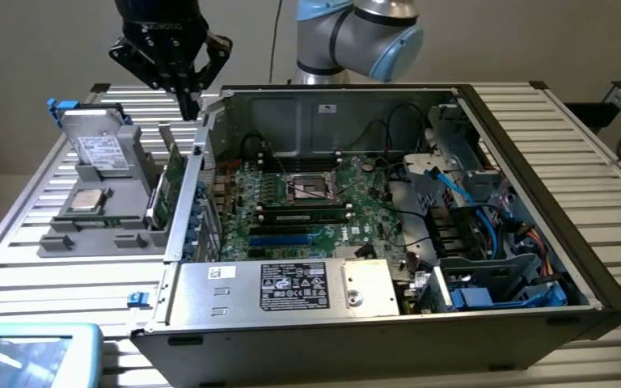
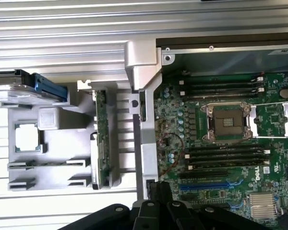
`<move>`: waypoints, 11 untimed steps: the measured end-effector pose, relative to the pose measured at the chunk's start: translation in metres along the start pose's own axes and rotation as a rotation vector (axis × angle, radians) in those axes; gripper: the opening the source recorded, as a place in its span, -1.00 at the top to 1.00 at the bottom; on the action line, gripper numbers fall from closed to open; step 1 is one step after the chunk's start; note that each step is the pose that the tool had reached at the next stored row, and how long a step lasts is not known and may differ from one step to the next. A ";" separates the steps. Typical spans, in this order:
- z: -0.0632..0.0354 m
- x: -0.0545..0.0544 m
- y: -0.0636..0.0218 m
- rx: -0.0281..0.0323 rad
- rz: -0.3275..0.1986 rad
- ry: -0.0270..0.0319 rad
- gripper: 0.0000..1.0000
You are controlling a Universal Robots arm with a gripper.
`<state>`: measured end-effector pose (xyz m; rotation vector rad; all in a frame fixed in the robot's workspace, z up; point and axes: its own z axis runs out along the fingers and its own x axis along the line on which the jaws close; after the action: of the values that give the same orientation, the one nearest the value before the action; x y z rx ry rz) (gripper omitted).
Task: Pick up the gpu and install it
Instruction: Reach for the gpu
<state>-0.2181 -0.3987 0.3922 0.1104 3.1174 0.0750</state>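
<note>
One card to move, none in hand yet: by my read the step is the approach to the pick.

Nearest, lower centre of the exterior view: the open case (image 1: pixel 343 347) holds a silver power supply (image 1: pixel 289 287) with a white label. Behind it is the motherboard (image 1: pixel 370 230), with an empty CPU socket (image 1: pixel 313 187), memory slots (image 1: pixel 300 214) and a bare blue slot (image 1: pixel 289 240).

Centre left: the grey fixture tray (image 1: pixel 84 238) holds a CPU (image 1: pixel 90 200) and a labelled drive (image 1: pixel 103 149) propped at its back. The gpu (image 1: pixel 166 182) stands on edge in the tray, just beside the case wall.

Farthest, upper left: the gripper (image 1: pixel 188 109) hangs over the gpu's far end, apart from it. Its fingers look drawn together on nothing.

Judgement: the grasp calls for jaws spread and squared across the card's thin top edge.
</note>
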 end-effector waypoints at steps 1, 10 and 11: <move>-0.0001 0.005 -0.0003 0.0000 0.000 0.0000 0.76; -0.0002 0.045 -0.0032 0.0000 0.000 -0.0003 0.76; 0.0000 0.050 -0.0035 -0.0001 0.000 -0.0009 0.76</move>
<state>-0.2680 -0.3987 0.3910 0.1105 3.1165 0.0751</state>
